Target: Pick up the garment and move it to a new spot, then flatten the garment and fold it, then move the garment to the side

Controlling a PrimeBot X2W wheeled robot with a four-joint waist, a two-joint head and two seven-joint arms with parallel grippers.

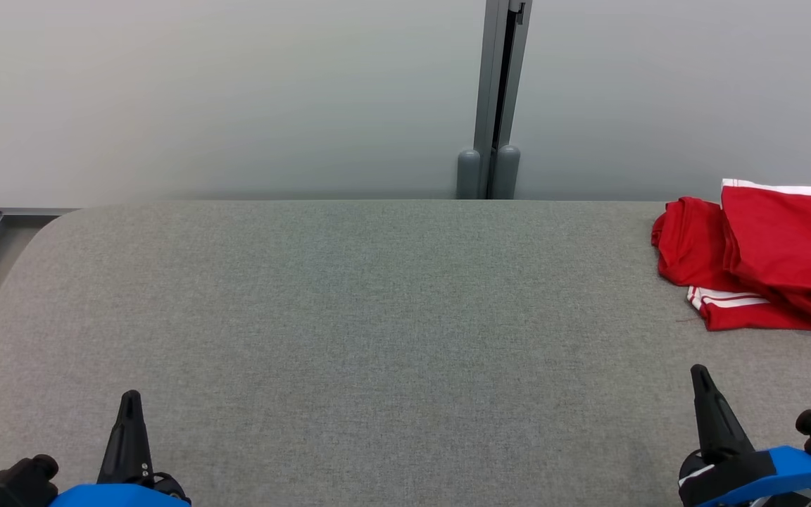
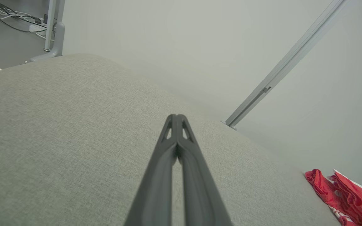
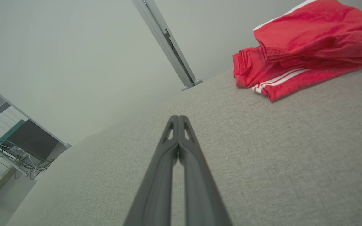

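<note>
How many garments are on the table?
1: a red garment with white stripes, folded in a heap at the far right of the grey table; the frame edge cuts it off, so more may be hidden.

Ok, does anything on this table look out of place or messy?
Nothing is spilled or damaged. The red garment lies at the far right of the table, folded but unevenly: its layers are offset and a white-striped edge sticks out underneath.

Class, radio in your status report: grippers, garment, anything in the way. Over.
Left gripper shut, empty, over table. Right gripper shut, empty, short of red garment. Garment loosely folded, far right. Nothing in between.
</note>
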